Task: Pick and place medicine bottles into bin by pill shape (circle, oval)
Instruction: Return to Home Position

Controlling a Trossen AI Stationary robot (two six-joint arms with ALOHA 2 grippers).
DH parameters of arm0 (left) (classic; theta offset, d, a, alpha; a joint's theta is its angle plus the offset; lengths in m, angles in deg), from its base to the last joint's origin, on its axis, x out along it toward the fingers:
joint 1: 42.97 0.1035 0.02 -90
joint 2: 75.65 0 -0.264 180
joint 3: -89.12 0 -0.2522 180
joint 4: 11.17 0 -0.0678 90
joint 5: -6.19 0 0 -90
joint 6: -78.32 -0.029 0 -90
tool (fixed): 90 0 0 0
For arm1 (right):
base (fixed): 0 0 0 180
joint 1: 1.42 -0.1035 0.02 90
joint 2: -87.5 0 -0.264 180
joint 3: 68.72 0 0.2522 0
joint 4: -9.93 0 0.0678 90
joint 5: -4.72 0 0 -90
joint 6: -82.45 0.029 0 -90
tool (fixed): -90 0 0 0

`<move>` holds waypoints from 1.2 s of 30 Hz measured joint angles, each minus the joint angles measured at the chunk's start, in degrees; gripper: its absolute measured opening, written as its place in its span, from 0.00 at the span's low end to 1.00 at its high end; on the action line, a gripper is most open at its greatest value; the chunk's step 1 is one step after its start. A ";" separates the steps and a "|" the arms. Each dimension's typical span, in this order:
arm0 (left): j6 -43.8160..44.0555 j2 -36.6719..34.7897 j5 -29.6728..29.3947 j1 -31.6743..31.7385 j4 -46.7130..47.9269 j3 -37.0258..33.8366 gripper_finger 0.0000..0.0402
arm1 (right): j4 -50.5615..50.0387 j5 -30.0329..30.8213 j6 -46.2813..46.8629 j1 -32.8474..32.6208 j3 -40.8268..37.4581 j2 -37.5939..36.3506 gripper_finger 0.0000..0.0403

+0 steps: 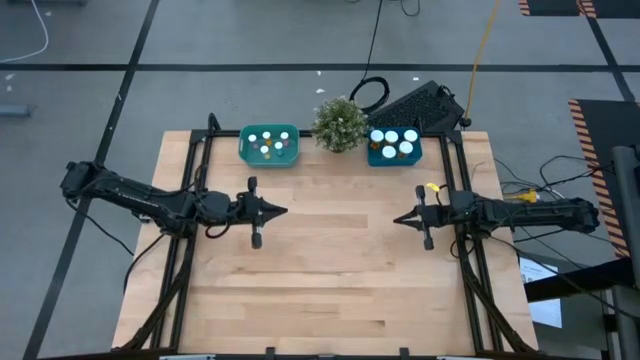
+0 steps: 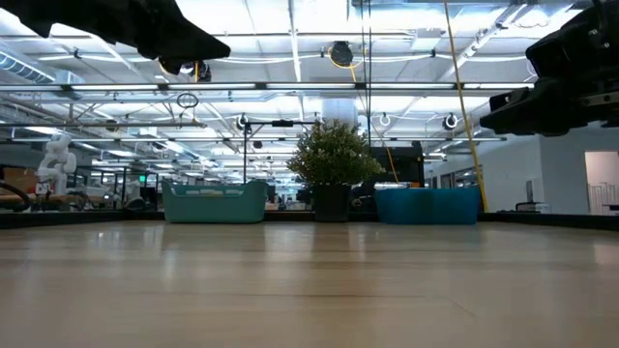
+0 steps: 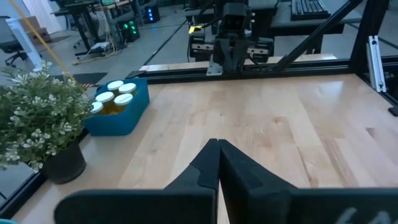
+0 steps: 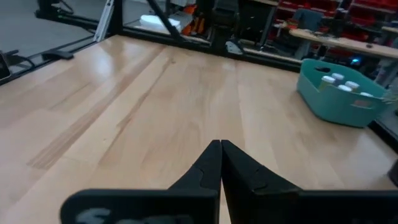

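high view: our left gripper (image 1: 283,210) and right gripper (image 1: 398,219) hover over the bare wooden table (image 1: 330,290), tips facing, fingers clenched on nothing. at twelve o'clock the medicine bottles (image 1: 268,145) sit in the teal bin (image 1: 269,146) and blue bin (image 1: 394,146), flanking the potted plant (image 1: 340,123).

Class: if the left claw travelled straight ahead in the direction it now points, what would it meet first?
Probably the right claw: the left claw, shut, points across bare table straight at it. Their heights look alike.
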 joint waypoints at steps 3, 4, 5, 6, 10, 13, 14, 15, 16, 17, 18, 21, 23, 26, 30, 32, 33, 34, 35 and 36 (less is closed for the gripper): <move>-0.28 -0.19 0.00 0.00 0.71 -0.01 0.03 | -2.10 1.39 0.09 0.00 -0.02 -2.74 0.00; -0.44 -0.38 0.00 0.00 1.34 -0.02 0.03 | -2.54 1.49 0.09 0.00 -0.02 -3.62 0.00; -0.51 -0.45 -0.02 0.01 1.30 -0.02 0.03 | -2.88 1.52 0.08 0.00 -0.03 -4.51 0.00; -0.53 -0.49 -0.05 0.09 1.22 -0.02 0.03 | -3.30 1.54 0.03 0.00 -0.04 -5.48 0.00; -0.17 -0.84 1.23 0.09 2.22 -0.02 0.01 | -3.92 3.09 -1.59 0.00 -0.07 -8.84 0.00; 0.64 -1.22 2.08 0.09 2.67 -1.33 0.02 | -4.19 3.99 -2.73 0.02 -0.09 -10.89 0.00; 1.09 -1.66 2.12 0.05 2.29 -2.53 0.02 | -4.32 4.04 -2.69 0.02 -0.09 -11.49 0.00; 1.73 -2.26 2.18 0.04 1.11 -4.02 0.02 | -4.52 3.87 -2.55 0.02 -0.09 -12.00 0.00; 2.32 -3.09 2.19 0.04 -0.52 -5.84 0.02 | -4.75 3.29 -2.20 0.02 -0.09 -12.32 0.00; 3.09 -4.10 2.19 0.04 -1.96 -7.72 0.01 | -4.98 2.92 -1.75 0.02 -0.09 -12.49 0.00; 3.73 -5.29 2.20 0.04 -3.34 -9.66 0.01 | -5.21 2.78 -1.33 0.01 -0.11 -12.59 0.00; 5.52 -9.16 2.47 0.04 -6.19 -14.82 0.01 | -5.48 2.55 -0.44 0.00 -0.13 -12.79 0.00; 5.66 -11.89 2.47 0.04 -6.87 -17.46 0.01 | -5.46 2.32 -0.30 0.00 -0.13 -12.77 0.00; 5.65 -16.31 2.49 0.04 -6.87 -20.69 0.01 | -4.84 1.36 -0.28 -0.02 -0.13 -12.77 0.00; 5.90 -21.56 2.53 0.04 -6.52 -23.31 0.01 | -4.62 1.34 -0.44 -0.02 -0.15 -12.77 0.00; 5.70 -23.53 2.54 0.04 -6.43 -24.09 0.01 | -4.59 1.38 -0.96 0.00 -0.15 -12.77 0.00; 5.42 -24.39 2.54 0.04 -6.43 -24.38 0.01 | -4.55 1.56 -1.14 0.00 -0.15 -12.81 0.00; 5.15 -25.18 2.54 0.04 -6.43 -24.71 0.01 | -4.53 2.34 -1.13 -0.02 -0.15 -13.01 0.00; 4.83 -25.93 2.54 0.04 -6.38 -25.05 0.01 | -4.46 2.84 -1.01 0.00 -0.15 -13.20 0.00; 4.74 -26.59 2.54 0.04 -6.09 -25.37 0.01 | -4.46 2.90 -1.04 0.03 -0.15 -13.49 0.00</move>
